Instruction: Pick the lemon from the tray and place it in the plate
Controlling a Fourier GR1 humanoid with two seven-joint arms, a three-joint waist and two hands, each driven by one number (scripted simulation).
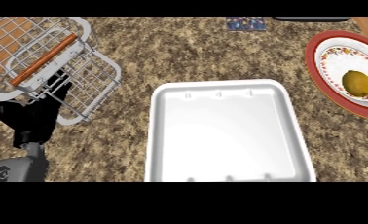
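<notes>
The yellow lemon (355, 83) lies in the red-rimmed plate (317, 70) at the right edge of the head view. The white tray (227, 135) sits in the middle with nothing in it. My left hand (34, 116) shows at the lower left, black, fingers pointing up and relaxed, resting beside the wire rack. It holds nothing. My right hand is out of the view.
A white wire dish rack (68, 67) with an orange-brown rod stands at the upper left, touching my left hand's fingers. A small patterned object (246, 23) and a dark item (310, 18) lie at the counter's far edge.
</notes>
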